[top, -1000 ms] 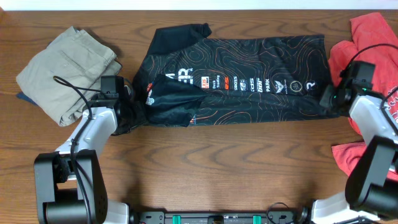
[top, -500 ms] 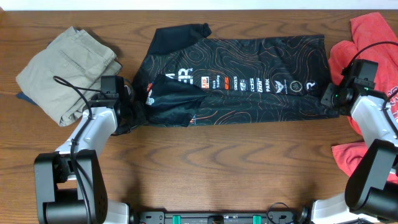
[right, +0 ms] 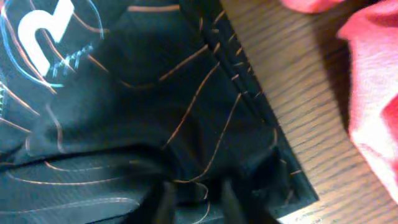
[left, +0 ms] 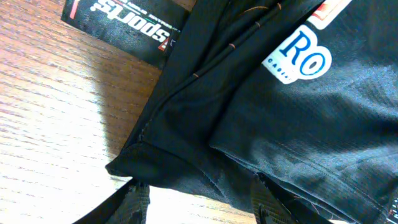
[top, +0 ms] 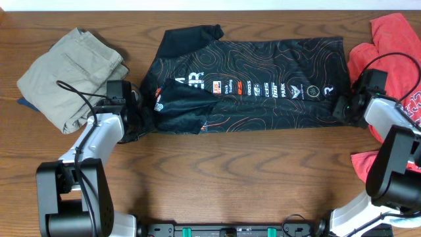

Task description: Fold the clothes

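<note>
Left gripper [left: 202,208] sits at the jersey's [top: 263,85] left end, jaws about half open, one finger either side of the black hem; cloth lies flat between them, not pinched. Right gripper [right: 198,198] is at the jersey's lower right corner, jaws narrow, fingers blurred in the wrist view, with fabric puckered up between them. Can't tell if it's actually clamped. The jersey is spread lengthwise across the middle of the table [top: 230,171], logos up, with the left-side sleeve folded in over the front and the other sleeve sticking out at the top left. The table is dark wood grain and fills the overhead view. Folded beige trousers [top: 69,69] sit left of the jersey, only a small gap from it. A red cloth [top: 395,39] is bunched just right of the jersey, close to its right edge, and the right arm runs over it. A black rail [top: 230,230] runs along the table edge on the arms' side of the jersey, between the arm bases.
</note>
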Controlling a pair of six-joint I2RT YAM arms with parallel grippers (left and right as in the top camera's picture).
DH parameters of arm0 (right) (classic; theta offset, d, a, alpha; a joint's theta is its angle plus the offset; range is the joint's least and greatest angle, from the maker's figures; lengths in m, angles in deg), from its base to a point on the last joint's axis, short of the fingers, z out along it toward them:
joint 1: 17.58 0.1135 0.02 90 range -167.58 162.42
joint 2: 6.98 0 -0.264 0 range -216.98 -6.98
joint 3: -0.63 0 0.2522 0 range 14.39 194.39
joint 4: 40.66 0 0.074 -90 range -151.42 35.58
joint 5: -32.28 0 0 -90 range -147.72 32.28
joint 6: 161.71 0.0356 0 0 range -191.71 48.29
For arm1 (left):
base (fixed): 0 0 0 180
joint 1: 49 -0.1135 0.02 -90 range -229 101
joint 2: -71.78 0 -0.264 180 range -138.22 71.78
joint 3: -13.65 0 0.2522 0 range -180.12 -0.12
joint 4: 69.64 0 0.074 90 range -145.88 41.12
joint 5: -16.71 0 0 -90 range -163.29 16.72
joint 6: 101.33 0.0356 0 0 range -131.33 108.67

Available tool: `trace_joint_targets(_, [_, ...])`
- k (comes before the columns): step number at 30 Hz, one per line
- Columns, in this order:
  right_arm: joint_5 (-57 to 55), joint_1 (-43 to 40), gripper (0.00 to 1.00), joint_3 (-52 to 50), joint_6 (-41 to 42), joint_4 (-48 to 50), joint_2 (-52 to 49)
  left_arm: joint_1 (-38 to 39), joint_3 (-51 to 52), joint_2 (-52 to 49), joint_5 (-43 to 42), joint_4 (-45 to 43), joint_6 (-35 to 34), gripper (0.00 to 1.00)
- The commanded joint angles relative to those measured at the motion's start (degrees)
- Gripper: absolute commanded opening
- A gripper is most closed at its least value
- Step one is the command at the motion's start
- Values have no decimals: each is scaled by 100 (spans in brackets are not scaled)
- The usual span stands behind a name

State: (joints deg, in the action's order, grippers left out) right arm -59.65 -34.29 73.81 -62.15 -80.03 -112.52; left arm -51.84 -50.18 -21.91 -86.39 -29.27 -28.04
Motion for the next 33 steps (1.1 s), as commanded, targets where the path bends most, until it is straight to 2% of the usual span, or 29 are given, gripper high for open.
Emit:
trace_joint_targets(1, [-7, -52, 3, -37, 24, 33, -22, -9, 42, -74, 68, 28, 7, 54])
trace_joint_targets(11, [402, -50, 1, 201, 37, -7, 286, -9, 42, -74, 70, 26, 7, 54])
trace_joint_targets(18, [1217, -48, 1, 407, 374, 1220, 382, -9, 42, -74, 70, 28, 7, 54])
trace_joint_targets(19, [1261, -46, 6, 407, 374, 1320, 382, -9, 42, -74, 70, 28, 7, 54])
trace_joint_targets(22, [1266, -48, 56, 407, 334, 1449, 382, -9, 42, -74, 70, 28, 7, 54])
trace_joint_targets(25, [1128, -55, 59, 407, 22, 1152, 382, -9, 42, -74, 68, 28, 7, 54])
trace_joint_targets(29, [162, -55, 50, 393, 4, 247, 380, -9, 42, -74, 66, 33, 7, 54])
trace_joint_targets(33, [-24, -55, 50, 269, -2, 144, 352, -9, 42, -74, 66, 31, 7, 54])
